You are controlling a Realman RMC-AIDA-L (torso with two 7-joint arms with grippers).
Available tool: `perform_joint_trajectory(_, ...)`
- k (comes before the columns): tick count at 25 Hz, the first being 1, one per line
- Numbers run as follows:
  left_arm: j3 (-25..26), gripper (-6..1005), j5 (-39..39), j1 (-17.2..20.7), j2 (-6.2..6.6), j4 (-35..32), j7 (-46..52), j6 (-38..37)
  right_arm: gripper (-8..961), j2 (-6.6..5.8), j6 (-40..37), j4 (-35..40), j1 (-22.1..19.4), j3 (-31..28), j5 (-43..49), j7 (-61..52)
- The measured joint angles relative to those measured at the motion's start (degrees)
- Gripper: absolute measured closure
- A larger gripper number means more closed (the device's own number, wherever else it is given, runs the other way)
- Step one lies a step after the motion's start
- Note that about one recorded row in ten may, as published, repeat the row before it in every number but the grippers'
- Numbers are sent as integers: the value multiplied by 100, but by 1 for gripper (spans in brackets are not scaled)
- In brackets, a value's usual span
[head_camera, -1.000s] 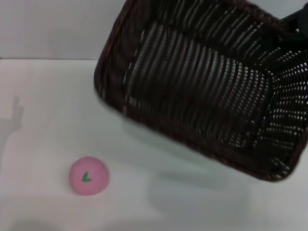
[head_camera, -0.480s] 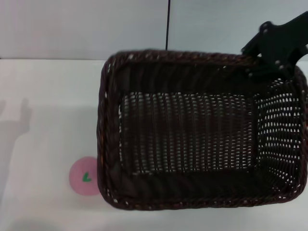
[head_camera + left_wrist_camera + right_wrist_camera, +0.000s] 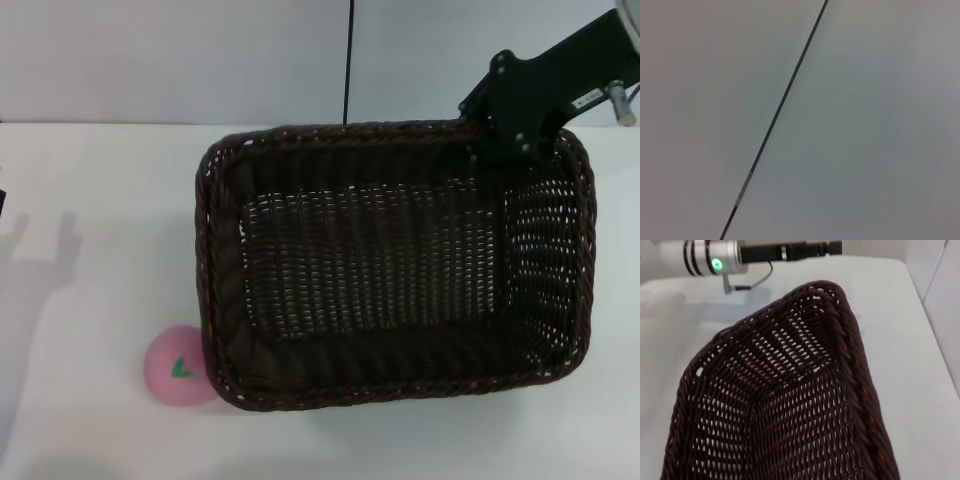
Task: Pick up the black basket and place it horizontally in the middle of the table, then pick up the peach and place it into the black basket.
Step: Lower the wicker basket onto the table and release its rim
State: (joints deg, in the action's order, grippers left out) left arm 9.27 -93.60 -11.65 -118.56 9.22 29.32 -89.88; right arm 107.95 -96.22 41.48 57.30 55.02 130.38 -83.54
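The black basket (image 3: 214, 262) is level and lengthways across the white table (image 3: 100, 180), its opening facing up. My right gripper (image 3: 515, 135) is on the basket's far right rim corner, shut on the rim. The right wrist view looks along the basket's rim (image 3: 852, 340) into its woven inside. The pink peach (image 3: 170, 368) lies on the table at the basket's near left corner, partly hidden by the rim. My left arm (image 3: 715, 262) shows in the right wrist view beyond the basket's far end, off the table's left side.
A dark vertical line (image 3: 349, 60) runs down the pale wall behind the table. The left wrist view shows only that wall and line (image 3: 785, 95). The left arm's shadow (image 3: 45, 255) falls on the table's left part.
The basket has swung from tilted and raised to level and lower, and has shifted slightly left. It now covers the peach's right edge. My right gripper moved down and left with it.
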Motion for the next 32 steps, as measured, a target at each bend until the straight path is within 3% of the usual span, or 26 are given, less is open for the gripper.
perform_joint_trajectory(32,-197,416,0,213,0,189,73,-102,805,22,249,49,-56,30,23,256)
